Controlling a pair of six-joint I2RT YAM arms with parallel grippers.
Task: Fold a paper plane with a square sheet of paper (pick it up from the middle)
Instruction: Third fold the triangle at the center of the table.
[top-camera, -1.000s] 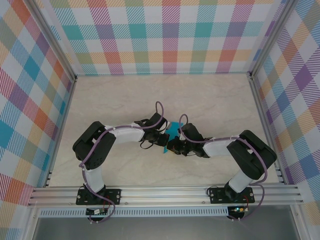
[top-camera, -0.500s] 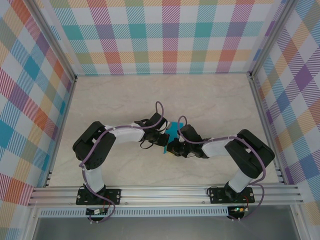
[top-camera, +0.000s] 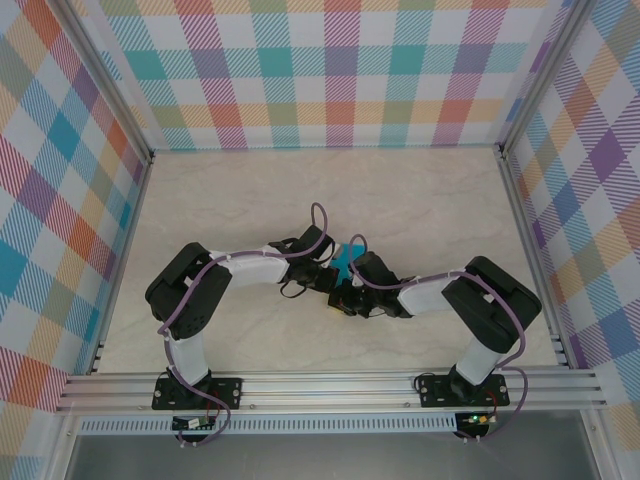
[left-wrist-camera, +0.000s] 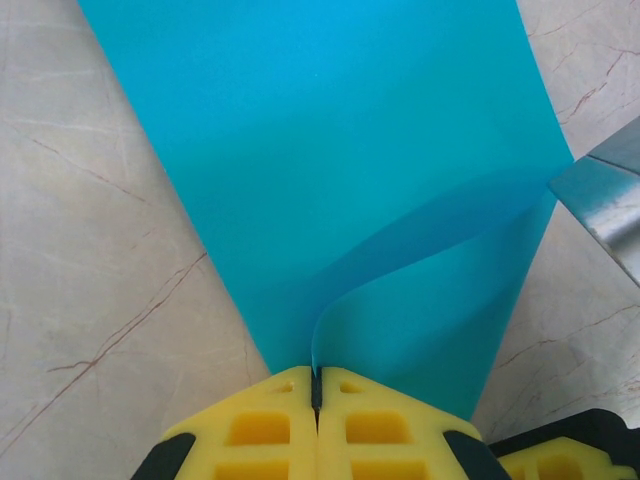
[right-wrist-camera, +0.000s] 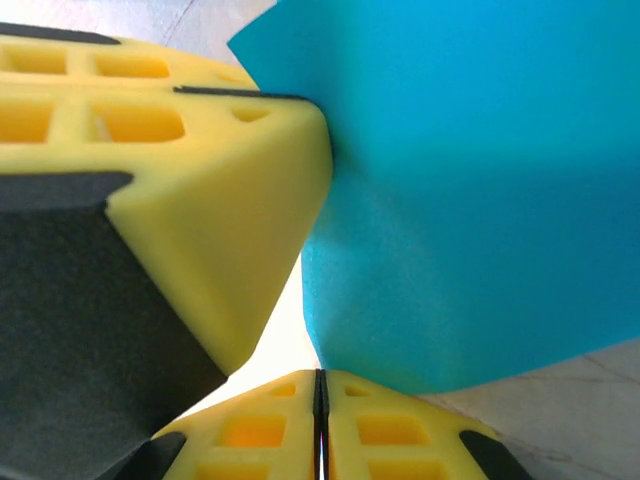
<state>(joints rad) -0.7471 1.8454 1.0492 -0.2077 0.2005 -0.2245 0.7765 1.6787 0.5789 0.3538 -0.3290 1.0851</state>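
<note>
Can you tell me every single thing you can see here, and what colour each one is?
sheet of paper: one, teal-blue, partly folded, at the middle of the table between both grippers
table: one, pale marble pattern, under everything
walls: three, rainbow checks, left, back and right of the table
metal frame: one, silver, along the near edge
cables: two, purple, looped along the arms
left arm: one, white and black, near left
right arm: one, white and black, near right
left gripper: one, yellow pads, shut on the paper
right gripper: one, yellow pads, slightly open beside the paper

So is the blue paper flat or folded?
Partly folded: one flap of the paper curls up off the rest, pinched in the left tool.
</note>
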